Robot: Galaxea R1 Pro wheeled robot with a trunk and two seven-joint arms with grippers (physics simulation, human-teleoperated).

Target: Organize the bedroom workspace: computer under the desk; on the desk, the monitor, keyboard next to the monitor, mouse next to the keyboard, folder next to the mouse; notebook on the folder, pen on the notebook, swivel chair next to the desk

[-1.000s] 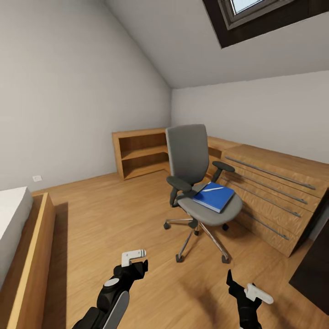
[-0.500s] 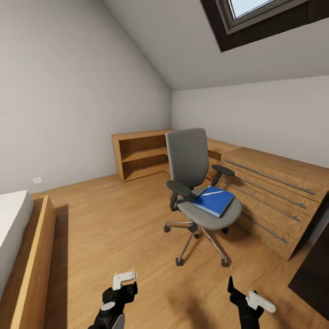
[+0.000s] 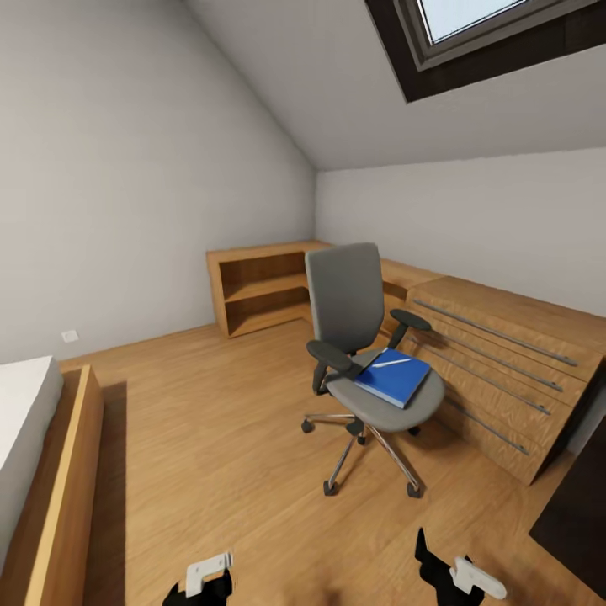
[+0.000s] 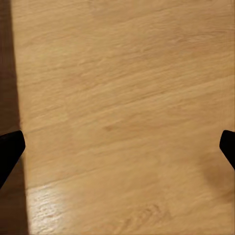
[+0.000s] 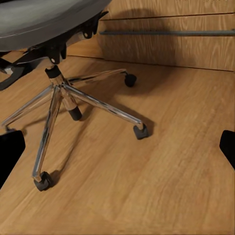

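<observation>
Head view: the swivel chair (image 3: 362, 353) stands on the wooden floor (image 3: 210, 438) just beside a low wooden drawer unit (image 3: 497, 370). The folder (image 3: 394, 378) lies flat on the seat with a slim pale item, likely the pen (image 3: 391, 363), on top. A wooden shelf unit (image 3: 261, 286) stands against the far wall and a bed (image 3: 34, 454) sits at the left edge. A dark slab at the right edge may be the tabletop; it is cut off and cannot be confirmed. Both arms are cropped at the bottom edge.

Left wrist view: the left gripper (image 4: 117, 149) faces bare floor, jaws wide, holding nothing.

Right wrist view: the right gripper (image 5: 117, 149) faces the chair's chrome base and casters, jaws wide and empty.

Judgement: the step in hand is the approach to the chair to collect the folder. The next move calls for closing in and bringing a gripper to seat height.
</observation>
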